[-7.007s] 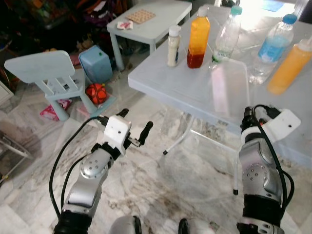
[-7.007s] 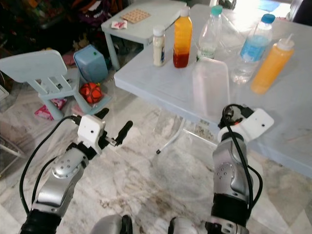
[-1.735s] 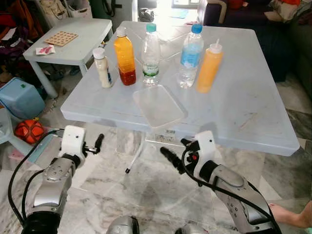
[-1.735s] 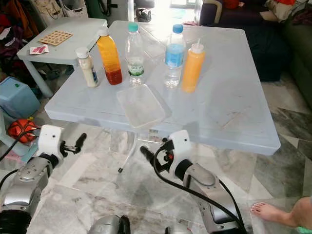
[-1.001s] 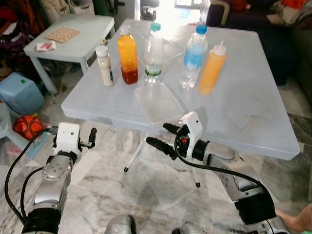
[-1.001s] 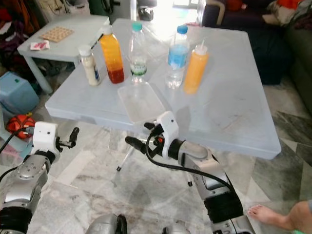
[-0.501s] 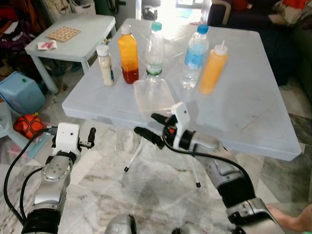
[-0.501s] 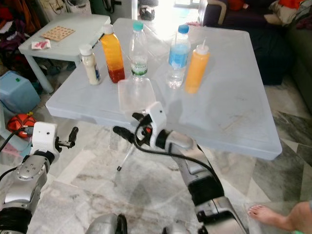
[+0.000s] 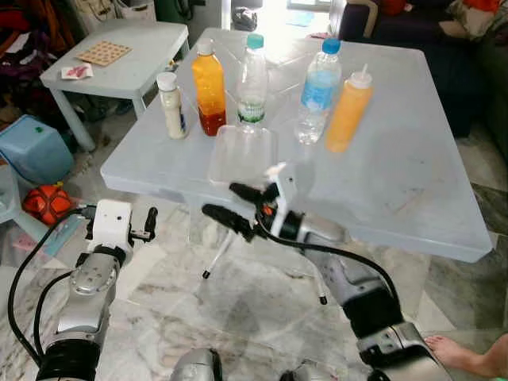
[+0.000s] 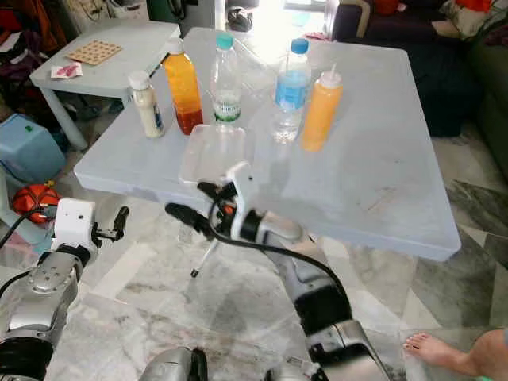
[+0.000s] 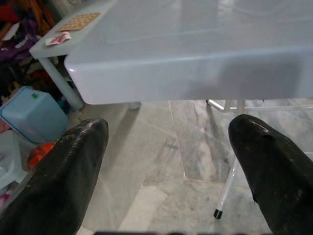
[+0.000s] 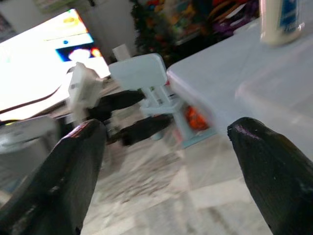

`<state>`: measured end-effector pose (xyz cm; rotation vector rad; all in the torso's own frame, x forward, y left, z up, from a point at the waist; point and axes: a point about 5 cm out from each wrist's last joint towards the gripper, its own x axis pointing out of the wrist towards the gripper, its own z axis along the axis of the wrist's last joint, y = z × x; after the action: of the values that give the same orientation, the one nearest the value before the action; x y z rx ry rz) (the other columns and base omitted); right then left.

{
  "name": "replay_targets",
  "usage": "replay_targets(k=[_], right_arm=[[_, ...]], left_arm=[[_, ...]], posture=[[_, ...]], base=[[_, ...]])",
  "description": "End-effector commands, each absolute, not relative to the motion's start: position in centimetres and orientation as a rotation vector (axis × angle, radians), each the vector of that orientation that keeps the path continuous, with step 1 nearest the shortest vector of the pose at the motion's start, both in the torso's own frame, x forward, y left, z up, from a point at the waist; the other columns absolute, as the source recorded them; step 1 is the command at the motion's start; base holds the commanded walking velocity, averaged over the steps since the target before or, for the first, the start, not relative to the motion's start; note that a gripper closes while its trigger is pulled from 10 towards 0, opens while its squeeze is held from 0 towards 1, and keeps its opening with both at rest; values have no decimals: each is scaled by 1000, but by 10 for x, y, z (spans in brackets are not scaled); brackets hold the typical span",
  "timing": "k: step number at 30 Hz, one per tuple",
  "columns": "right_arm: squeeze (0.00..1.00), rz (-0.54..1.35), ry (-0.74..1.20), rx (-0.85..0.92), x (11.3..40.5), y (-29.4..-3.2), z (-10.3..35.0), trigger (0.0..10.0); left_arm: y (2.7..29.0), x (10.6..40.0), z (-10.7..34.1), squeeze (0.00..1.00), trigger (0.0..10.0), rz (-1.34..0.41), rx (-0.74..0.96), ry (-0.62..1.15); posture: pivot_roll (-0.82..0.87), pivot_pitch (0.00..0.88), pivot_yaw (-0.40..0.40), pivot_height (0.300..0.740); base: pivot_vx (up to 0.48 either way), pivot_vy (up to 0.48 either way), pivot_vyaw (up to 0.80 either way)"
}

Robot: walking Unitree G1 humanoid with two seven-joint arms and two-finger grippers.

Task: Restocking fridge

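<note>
Clear tray [image 9: 242, 155] just beyond right claw [image 9: 234, 208]

You've got a pale blue table [image 9: 413, 159] here: small white bottle [image 9: 170, 105], orange juice bottle [image 9: 209, 89], two water bottles [image 9: 252, 79] and an orange squeeze bottle [image 9: 348, 109] lined up across the near half, clear container [image 9: 241, 155] near the front-left edge.

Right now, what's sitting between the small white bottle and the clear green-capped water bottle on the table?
In the left eye view, the orange juice bottle stands between the small white bottle and the green-capped water bottle.
</note>
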<state>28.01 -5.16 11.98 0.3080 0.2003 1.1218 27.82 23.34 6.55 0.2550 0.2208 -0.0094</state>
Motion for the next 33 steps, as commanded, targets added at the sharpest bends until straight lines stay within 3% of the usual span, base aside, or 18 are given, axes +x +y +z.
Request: replay_targets(k=[1,10,16,23,26,33], right_arm=[[0,1178,188,307,271,-50,126,10000],[0,988,-11,211,257,-68,152,10000],[0,675,-83,148,259,-99,161,10000],[0,144,-83,232,278,-174,155,10000],[0,77,-75,270,288,-186,156,10000],[0,108,-67,357,317,-184,164,10000]], left_arm=[[234,279,64,0,10000,-3,261,227],[237,282,71,0,10000,31,250,190],[237,282,77,0,10000,36,221,144],[212,287,98,0,10000,-67,99,7],[208,289,98,0,10000,-75,102,12],[205,284,98,0,10000,-111,107,17]], posture=[[24,68,13,740],[22,55,23,740],[0,44,46,740],[-13,51,65,740],[-16,58,73,740],[17,81,79,740]], base=[[0,0,0],[0,0,0],[0,0,0],[0,0,0],[0,0,0],[0,0,0]])
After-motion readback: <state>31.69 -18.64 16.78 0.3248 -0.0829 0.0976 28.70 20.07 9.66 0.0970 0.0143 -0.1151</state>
